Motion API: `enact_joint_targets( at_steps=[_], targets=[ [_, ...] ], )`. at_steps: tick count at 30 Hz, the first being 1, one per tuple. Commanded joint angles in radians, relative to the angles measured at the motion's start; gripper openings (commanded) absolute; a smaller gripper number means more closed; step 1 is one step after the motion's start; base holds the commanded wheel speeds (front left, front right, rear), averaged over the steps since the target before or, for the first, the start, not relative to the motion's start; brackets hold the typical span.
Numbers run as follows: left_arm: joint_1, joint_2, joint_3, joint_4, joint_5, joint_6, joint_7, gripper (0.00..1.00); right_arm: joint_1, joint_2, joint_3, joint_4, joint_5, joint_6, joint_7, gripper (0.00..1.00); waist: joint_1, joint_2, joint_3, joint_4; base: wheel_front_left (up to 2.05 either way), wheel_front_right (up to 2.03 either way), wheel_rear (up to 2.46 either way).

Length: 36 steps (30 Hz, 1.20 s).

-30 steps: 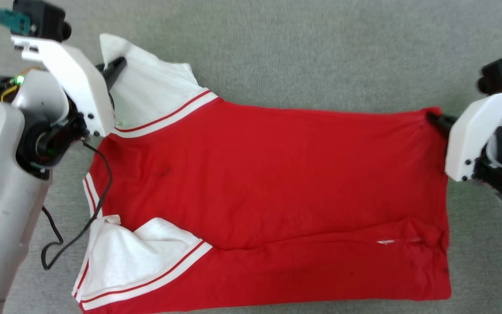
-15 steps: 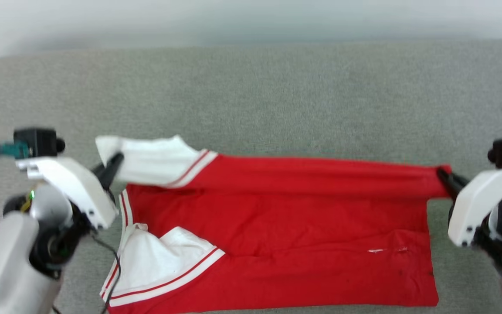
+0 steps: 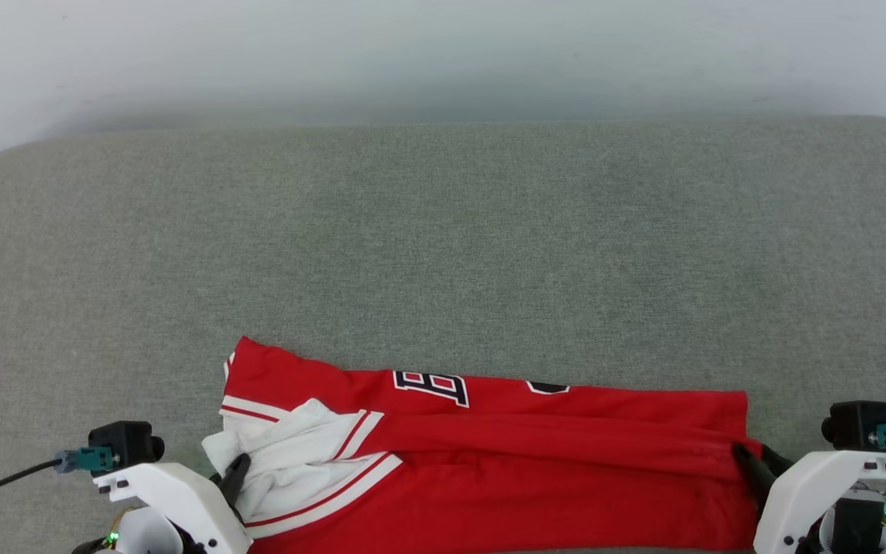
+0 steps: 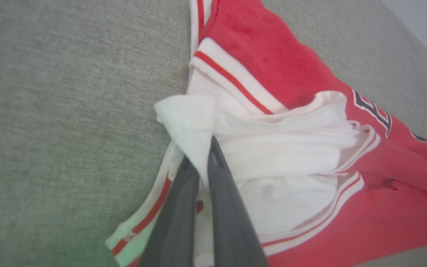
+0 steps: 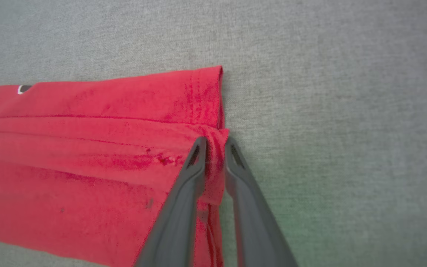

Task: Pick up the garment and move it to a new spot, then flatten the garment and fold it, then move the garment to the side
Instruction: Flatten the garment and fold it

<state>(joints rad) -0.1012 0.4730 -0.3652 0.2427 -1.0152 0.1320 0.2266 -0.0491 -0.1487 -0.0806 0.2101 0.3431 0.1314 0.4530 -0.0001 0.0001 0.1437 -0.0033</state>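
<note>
Left gripper point(image 4: 202, 159): fingers pressed together on a fold of the white sleeve point(image 4: 284, 155), which is pinched between the two dark fingers. In the head view this gripper point(image 3: 237, 465) sits low at the near left, with its white bracket below it and its fingers pointing up and away from the robot.

Right gripper point(image 5: 215, 146): fingers narrowly apart, with a bunched hem corner point(image 5: 217, 163) filling the gap between them. In the head view it point(image 3: 743, 454) sits low at the near right, with its fingers angled up and inward.

Shirt point(image 3: 535, 492): lies along the near edge of the grey cushion point(image 3: 443, 231), folded lengthwise, sleeves to the left and hem to the right. A strip with black-and-white lettering point(image 3: 431, 385) shows just beyond the fold.

Change from half a second ago: the gripped edge was stretched between the grippers on the far side of the shirt, and plain red cloth and the white sleeves faced up. That edge now rests on the near half. The whole view has also shifted, so more cushion and a pale wall point(image 3: 443, 46) appear.
</note>
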Motion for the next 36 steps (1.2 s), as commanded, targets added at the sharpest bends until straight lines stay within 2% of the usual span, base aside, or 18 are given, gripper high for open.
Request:
enact_joint_targets(
  at_steps=[1,7,12,15,19,26,29,36],
  targets=[
    [0.021,-0.005,-0.007,0.012,0.011,0.007,-0.009,1.00,0.014,0.003,0.004,0.003,0.006,-0.001,-0.017,1.00,0.0001,-0.0001,-0.006,-0.004,0.00,0.00,0.00],
    [0.027,-0.012,0.004,0.015,0.094,0.048,-0.153,1.00,0.073,-0.009,0.033,-0.049,0.010,-0.001,-0.102,1.00,0.0001,-0.0001,-0.043,-0.026,0.00,0.00,0.00],
    [0.010,-0.012,0.011,-0.021,0.185,0.090,-0.292,1.00,0.109,-0.036,0.028,-0.157,0.017,-0.001,-0.094,1.00,0.0001,-0.0001,-0.082,-0.043,0.00,0.00,0.00],
    [-0.002,-0.023,0.002,-0.054,0.241,0.125,-0.356,1.00,0.116,-0.048,0.001,-0.210,0.010,-0.001,-0.035,1.00,0.0001,-0.0001,-0.104,-0.051,0.00,0.00,0.00],
    [-0.015,-0.033,-0.027,-0.110,0.312,0.146,-0.421,1.00,0.108,-0.057,-0.037,-0.241,0.010,-0.001,0.083,1.00,0.0001,-0.0001,-0.121,-0.047,0.00,0.00,0.00],
    [-0.035,-0.053,-0.054,-0.200,0.417,0.173,-0.476,1.00,0.090,-0.070,-0.064,-0.229,0.024,-0.001,0.272,1.00,0.0001,-0.0001,-0.096,-0.001,0.00,0.00,0.00],
    [-0.048,-0.059,-0.065,-0.253,0.462,0.180,-0.484,1.00,0.064,-0.051,-0.053,-0.200,0.033,-0.001,0.313,1.00,0.0001,-0.0001,-0.059,0.037,0.00,0.00,0.00],
    [-0.083,-0.046,-0.079,-0.316,0.503,0.171,-0.485,1.00,0.011,-0.032,-0.018,-0.099,0.061,-0.001,0.321,1.00,0.0001,-0.0001,0.006,0.091,0.00,0.00,0.00]
  ],
)
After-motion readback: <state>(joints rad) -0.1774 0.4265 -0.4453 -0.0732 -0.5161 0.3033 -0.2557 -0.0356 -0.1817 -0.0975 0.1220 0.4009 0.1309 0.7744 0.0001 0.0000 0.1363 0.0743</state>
